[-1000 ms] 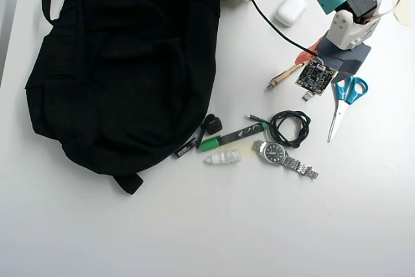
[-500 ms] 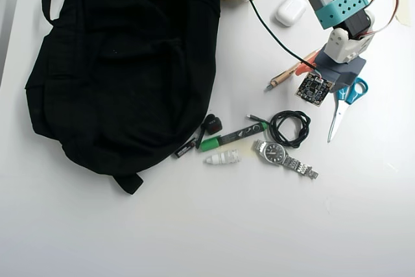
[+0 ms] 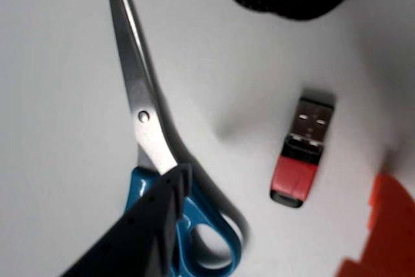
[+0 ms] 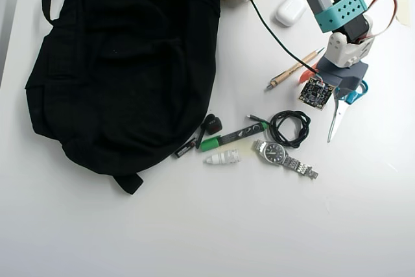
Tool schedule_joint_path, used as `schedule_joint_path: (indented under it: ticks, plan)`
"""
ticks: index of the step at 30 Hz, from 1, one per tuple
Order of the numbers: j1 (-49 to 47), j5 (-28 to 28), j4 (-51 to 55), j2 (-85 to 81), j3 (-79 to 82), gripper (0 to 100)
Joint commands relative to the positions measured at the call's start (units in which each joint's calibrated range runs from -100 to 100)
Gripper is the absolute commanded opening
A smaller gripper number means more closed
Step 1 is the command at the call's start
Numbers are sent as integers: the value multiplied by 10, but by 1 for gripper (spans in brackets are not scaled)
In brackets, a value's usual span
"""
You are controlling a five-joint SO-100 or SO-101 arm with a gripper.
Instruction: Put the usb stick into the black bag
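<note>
In the wrist view the usb stick (image 3: pixel 300 158) lies flat on the white table, red body near me and silver metal end pointing away. My gripper (image 3: pixel 279 183) is open just above it, the black finger (image 3: pixel 146 225) on the left over the scissors' handle and the orange finger (image 3: pixel 382 218) on the right. Nothing is held. In the overhead view the wrist and its camera board (image 4: pixel 316 92) cover the stick. The black bag (image 4: pixel 123 63) sprawls over the table's left half, far from the gripper.
Blue-handled scissors (image 3: pixel 146 128) lie right beside the stick (image 4: pixel 338 113). A coiled black cable (image 4: pixel 290 128), a watch (image 4: pixel 283 155), a green marker (image 4: pixel 230 137), a wooden pen (image 4: pixel 293 69) and a white case (image 4: pixel 290 10) lie around. A black clip (image 4: pixel 212 123) sits by the bag's edge.
The arm has swung slightly and come down over the stick, which the wrist now covers in the overhead view. The pen shows fully. Nothing else moved.
</note>
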Motion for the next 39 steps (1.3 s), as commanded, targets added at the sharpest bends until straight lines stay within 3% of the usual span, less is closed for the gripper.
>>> schedule_joint_path:
  ticks: [1, 16, 26, 39]
  plan:
    - [1, 1, -10, 6, -2, 35]
    - [-3, -3, -1, 27, 9, 34]
    - [-3, -2, -1, 25, 8, 3]
    - [0, 0, -1, 22, 2, 2]
